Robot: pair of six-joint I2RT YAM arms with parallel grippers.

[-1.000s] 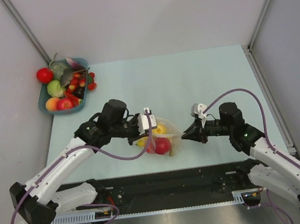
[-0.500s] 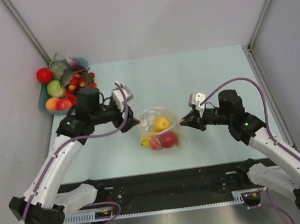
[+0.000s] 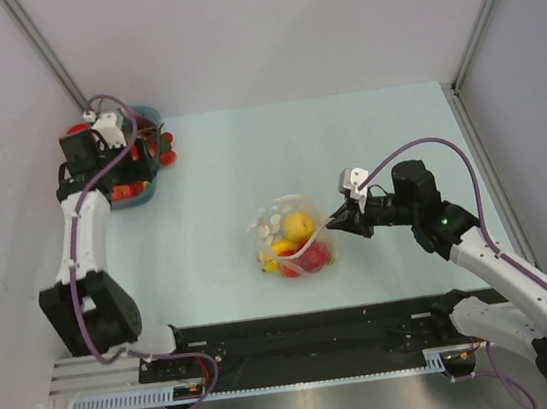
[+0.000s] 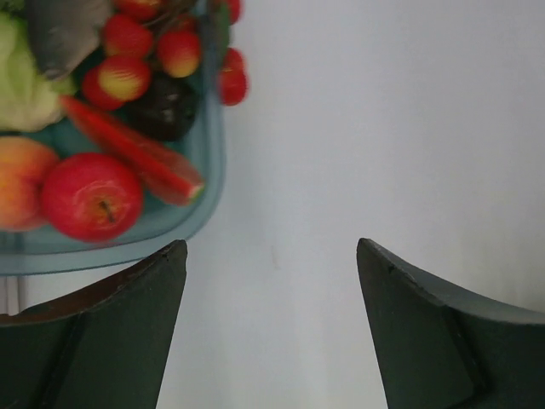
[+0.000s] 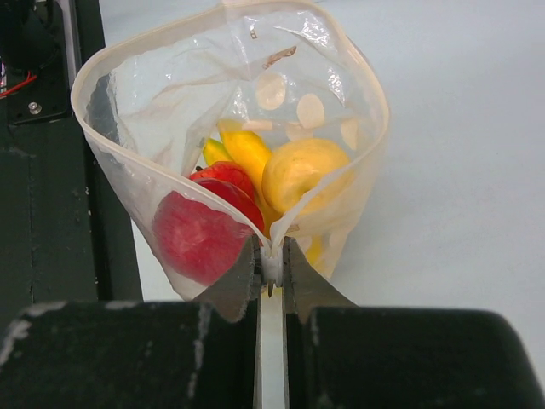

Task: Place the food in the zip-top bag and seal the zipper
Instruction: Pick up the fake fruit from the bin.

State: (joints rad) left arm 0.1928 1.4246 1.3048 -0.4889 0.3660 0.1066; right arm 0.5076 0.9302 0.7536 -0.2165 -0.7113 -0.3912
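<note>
The right wrist view shows the right tool pinching the zipper; left tool spread.

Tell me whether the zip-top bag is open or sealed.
Open. The zipper of the zip-top bag gapes in a wide loop. The right gripper pinches it at one spot only, and food shows inside.
</note>
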